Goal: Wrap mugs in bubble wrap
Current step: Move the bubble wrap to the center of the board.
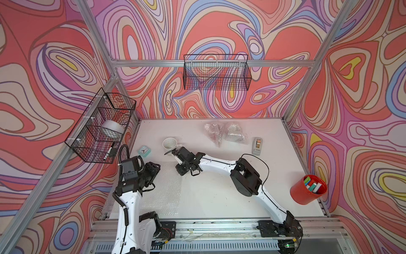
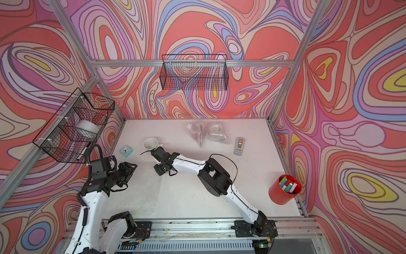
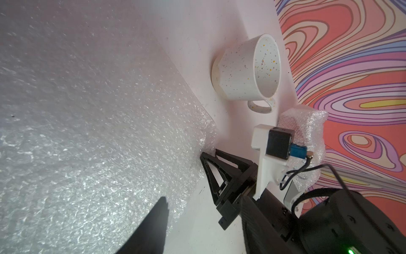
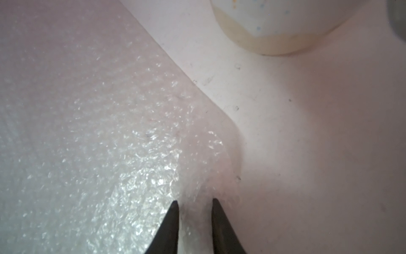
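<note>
A white speckled mug [image 1: 169, 143] [image 2: 151, 143] [image 3: 246, 70] stands upright on the table, handle toward the right arm; its base shows in the right wrist view [image 4: 274, 26]. A flat sheet of bubble wrap [image 1: 162, 191] [image 2: 142, 189] [image 3: 87, 132] [image 4: 87, 154] lies in front of it. My right gripper [image 1: 179, 170] [image 2: 158, 171] [image 3: 208, 152] [image 4: 194, 201] is down at the sheet's corner nearest the mug, closing on that corner. My left gripper [image 1: 154, 168] [image 2: 131, 168] hovers open over the sheet's far left part, holding nothing. Two bubble-wrapped bundles [image 1: 214, 132] [image 1: 235, 133] lie at the back.
A mint-green clock [image 1: 144, 151] sits left of the mug. A grey tape dispenser [image 1: 257, 144] stands at the right, a red cup [image 1: 307, 191] of coloured items near the right edge. Wire baskets hang on the left wall [image 1: 103, 127], holding a white roll [image 1: 113, 127], and on the back wall [image 1: 216, 74].
</note>
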`<action>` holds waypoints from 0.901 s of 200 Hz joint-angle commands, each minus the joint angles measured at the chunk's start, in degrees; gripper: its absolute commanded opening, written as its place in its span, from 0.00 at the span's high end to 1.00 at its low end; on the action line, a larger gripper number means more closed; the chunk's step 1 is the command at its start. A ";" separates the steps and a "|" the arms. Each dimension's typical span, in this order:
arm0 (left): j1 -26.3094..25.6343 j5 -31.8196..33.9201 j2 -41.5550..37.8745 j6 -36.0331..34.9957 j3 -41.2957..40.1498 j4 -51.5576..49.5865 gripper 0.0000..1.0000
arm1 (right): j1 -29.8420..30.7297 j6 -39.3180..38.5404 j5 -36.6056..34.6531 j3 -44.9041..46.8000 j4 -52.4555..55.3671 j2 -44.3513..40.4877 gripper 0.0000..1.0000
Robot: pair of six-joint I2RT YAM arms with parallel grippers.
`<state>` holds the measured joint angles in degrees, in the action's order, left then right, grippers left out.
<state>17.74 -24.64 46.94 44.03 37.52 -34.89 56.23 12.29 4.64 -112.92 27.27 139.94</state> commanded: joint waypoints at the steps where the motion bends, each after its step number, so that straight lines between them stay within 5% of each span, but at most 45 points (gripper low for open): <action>1: 0.38 -0.23 0.24 -3.19 2.32 -3.23 0.41 | -0.33 0.20 2.67 5.85 1.67 -4.34 0.88; 31: -1.66 1.32 1.80 -4.58 2.70 -5.04 0.40 | -5.11 -2.10 9.87 17.83 1.11 -15.98 1.00; 65: -12.82 7.21 5.99 -2.37 0.29 -1.23 0.39 | -13.54 -10.43 14.56 28.84 11.95 -26.44 1.00; 135: -24.97 10.15 22.84 -0.31 -1.38 10.04 0.43 | -24.48 -14.12 1.05 30.21 22.35 -30.66 1.00; 180: -31.10 12.98 26.02 2.03 -3.40 12.25 0.45 | -28.53 -14.92 -7.43 28.14 23.75 -28.89 1.00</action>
<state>-11.70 -14.22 72.62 43.77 36.10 -25.19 29.17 -1.41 4.47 -82.70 48.97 109.45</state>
